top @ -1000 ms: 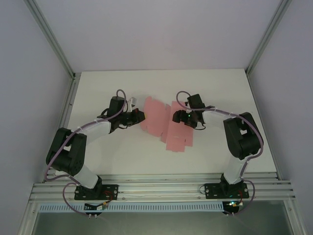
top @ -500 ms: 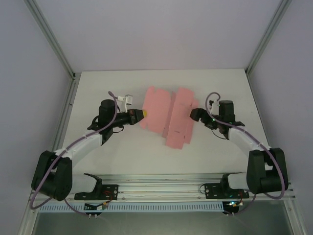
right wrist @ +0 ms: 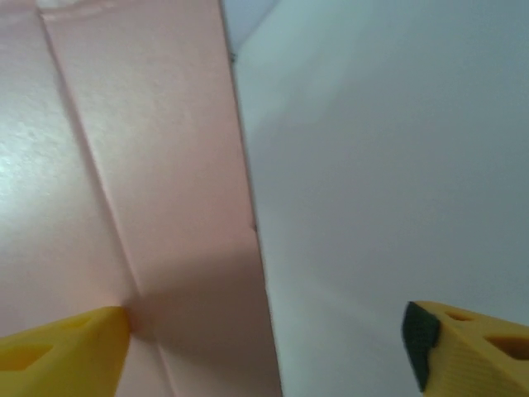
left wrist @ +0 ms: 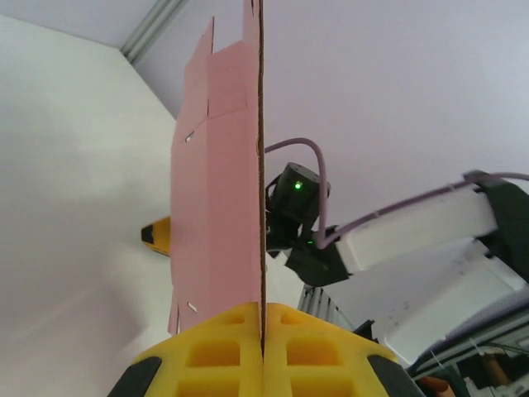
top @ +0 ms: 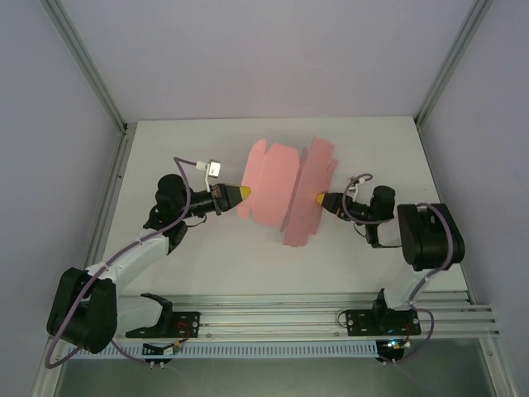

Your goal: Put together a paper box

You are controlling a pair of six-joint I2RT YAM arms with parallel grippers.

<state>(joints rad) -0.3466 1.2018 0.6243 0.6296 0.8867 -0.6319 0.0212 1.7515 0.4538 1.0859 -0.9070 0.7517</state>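
While the left claw (top: 240,192) pinches one edge of the thin salmon-pink die-cut paper sheet (top: 277,186) over the white desk (top: 207,265), the right claw (top: 321,198) gapes wide at its right panel; the first fold looks pending and needs that panel gripped.

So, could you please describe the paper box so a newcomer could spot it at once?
Start at the white table and look near its middle. The paper box is a die-cut sheet with flaps and tabs, its left edge pinched in the left gripper. It is the only salmon-pink thing there.
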